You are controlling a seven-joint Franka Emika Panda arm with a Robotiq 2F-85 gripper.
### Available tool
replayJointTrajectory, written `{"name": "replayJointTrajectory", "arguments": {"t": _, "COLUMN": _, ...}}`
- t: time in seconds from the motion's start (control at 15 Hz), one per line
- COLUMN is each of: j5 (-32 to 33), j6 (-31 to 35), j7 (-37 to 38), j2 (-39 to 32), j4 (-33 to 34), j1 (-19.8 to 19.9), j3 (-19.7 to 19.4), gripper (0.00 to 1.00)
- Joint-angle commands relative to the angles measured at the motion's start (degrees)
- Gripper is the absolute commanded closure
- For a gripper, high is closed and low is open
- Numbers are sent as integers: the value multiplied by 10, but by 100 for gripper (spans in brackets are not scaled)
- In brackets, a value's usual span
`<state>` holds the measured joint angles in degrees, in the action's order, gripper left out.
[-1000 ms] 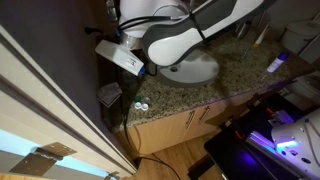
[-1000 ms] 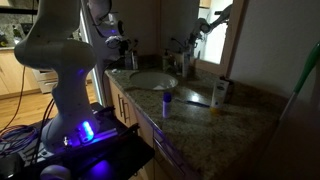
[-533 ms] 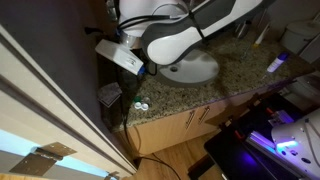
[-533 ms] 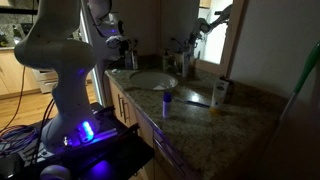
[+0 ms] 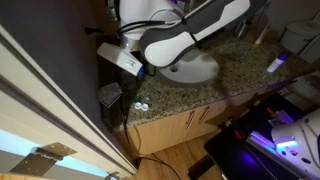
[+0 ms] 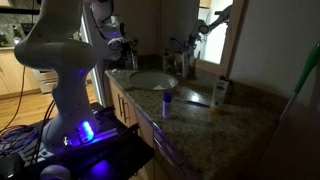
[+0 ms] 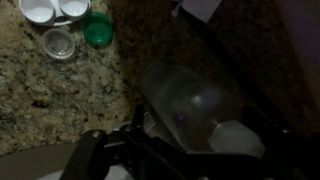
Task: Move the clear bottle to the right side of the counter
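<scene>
We see a speckled brown-grey granite bench (image 5: 165, 95) with an oval white sink basin (image 5: 195, 68) sunk into it. In the wrist view an open white contact lens case and two small round lids lie close together on the stone: a clear lid (image 7: 58, 44) and a green lid (image 7: 98, 30). In an exterior view a small purple-topped bottle (image 6: 167, 100) stands beside the basin, and a white bottle (image 6: 221, 92) stands near the wall.

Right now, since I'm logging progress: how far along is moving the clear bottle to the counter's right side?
Nothing looks done yet. In hand: the gripper is at the clear bottle in the wrist view, near the small caps; whether it grips is unclear. Left: grasping, carrying along the granite counter, and setting down.
</scene>
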<state>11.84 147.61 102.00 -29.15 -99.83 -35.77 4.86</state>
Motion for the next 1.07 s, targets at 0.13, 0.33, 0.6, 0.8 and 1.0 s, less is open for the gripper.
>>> {"name": "replayJointTrajectory", "arguments": {"t": 0.13, "j5": -27, "j6": -12, "j7": -23, "j2": -14, "j4": 16, "j1": 13, "j3": 12, "gripper": 48}}
{"name": "replayJointTrajectory", "arguments": {"t": 0.33, "j5": -34, "j6": -18, "j7": -25, "j2": -9, "j4": 16, "j1": 15, "j3": 14, "gripper": 59}}
{"name": "replayJointTrajectory", "arguments": {"t": 0.6, "j5": -66, "j6": -96, "j7": -85, "j2": 40, "j4": 5, "j1": 30, "j3": 47, "gripper": 62}}
{"name": "replayJointTrajectory", "arguments": {"t": 0.8, "j5": -73, "j6": -201, "j7": -123, "j2": 112, "j4": -18, "j1": 30, "j3": 64, "gripper": 62}}
{"name": "replayJointTrajectory", "arguments": {"t": 1.0, "j5": -57, "j6": -307, "j7": -139, "j2": 192, "j4": -38, "j1": 33, "j3": 76, "gripper": 62}}
